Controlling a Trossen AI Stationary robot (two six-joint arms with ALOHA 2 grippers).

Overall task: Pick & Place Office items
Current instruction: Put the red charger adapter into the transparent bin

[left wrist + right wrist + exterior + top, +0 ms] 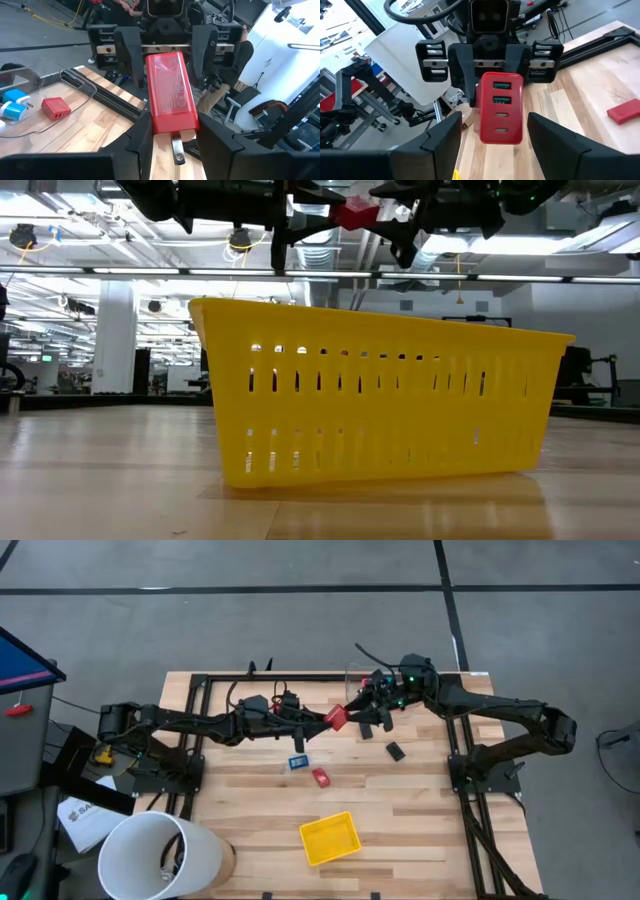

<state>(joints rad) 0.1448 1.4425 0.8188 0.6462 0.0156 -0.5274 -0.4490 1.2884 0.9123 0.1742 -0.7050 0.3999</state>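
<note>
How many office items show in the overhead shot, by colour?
Red: 2 (held red piece in the left gripper, loose red piece)
Blue-and-white: 1 (blue-and-white piece)
Black: 2 (black pieces)
Total: 5

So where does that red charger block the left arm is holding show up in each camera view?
High view: red charger block at centre, above the back of the table, between the two arms' tips.
Low view: top centre, above the yellow tray.
Left wrist view: centre, clamped in the left gripper.
Right wrist view: centre, port face showing.
Shared landmark: the wooden table.
</note>
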